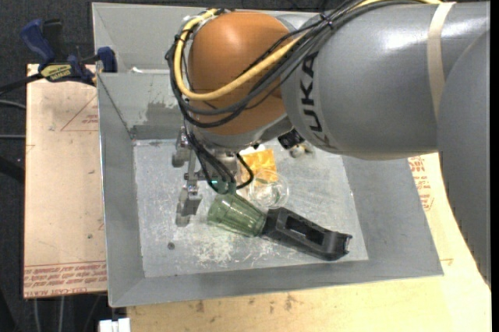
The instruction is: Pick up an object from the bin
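My gripper hangs low over the left-middle of the bin floor, and one grey finger reaches down almost to the metal. Just right of it lies a green translucent cup on its side, apart from the finger. A black angular tool lies against the cup's right end, stretching toward the bin's front right. An orange-yellow crumpled piece and a clear plastic piece sit behind the cup, partly under the arm's dome.
The arm and its orange dome cover the back half of the bin. Bare scratched floor lies left of and in front of the gripper.
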Controlling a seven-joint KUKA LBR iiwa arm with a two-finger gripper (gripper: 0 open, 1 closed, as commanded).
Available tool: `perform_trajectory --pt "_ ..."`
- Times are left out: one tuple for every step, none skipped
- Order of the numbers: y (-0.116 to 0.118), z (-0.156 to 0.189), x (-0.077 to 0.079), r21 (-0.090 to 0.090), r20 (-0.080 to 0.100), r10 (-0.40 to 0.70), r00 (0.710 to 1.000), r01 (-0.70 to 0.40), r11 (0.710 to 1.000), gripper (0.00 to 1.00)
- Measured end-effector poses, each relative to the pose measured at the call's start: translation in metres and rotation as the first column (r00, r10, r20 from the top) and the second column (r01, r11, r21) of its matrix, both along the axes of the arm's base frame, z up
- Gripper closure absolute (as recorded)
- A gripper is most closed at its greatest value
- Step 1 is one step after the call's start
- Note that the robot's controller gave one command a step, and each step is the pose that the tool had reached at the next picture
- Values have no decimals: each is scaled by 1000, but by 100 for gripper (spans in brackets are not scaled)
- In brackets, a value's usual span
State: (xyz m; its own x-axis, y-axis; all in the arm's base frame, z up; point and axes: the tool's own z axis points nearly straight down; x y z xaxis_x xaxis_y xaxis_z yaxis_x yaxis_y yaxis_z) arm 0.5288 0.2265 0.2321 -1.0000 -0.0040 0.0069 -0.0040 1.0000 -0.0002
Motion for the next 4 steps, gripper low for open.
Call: perform_trajectory --pt "-1 4 2 1 7 -4 1000 4 1000 0" --pt "-32 -17 10 4 12 159 987 -159 987 0" --pt "-104 -76 10 -1 2 273 962 -273 962 0" --pt "-138 -73 -16 2 7 267 964 -267 964 0"
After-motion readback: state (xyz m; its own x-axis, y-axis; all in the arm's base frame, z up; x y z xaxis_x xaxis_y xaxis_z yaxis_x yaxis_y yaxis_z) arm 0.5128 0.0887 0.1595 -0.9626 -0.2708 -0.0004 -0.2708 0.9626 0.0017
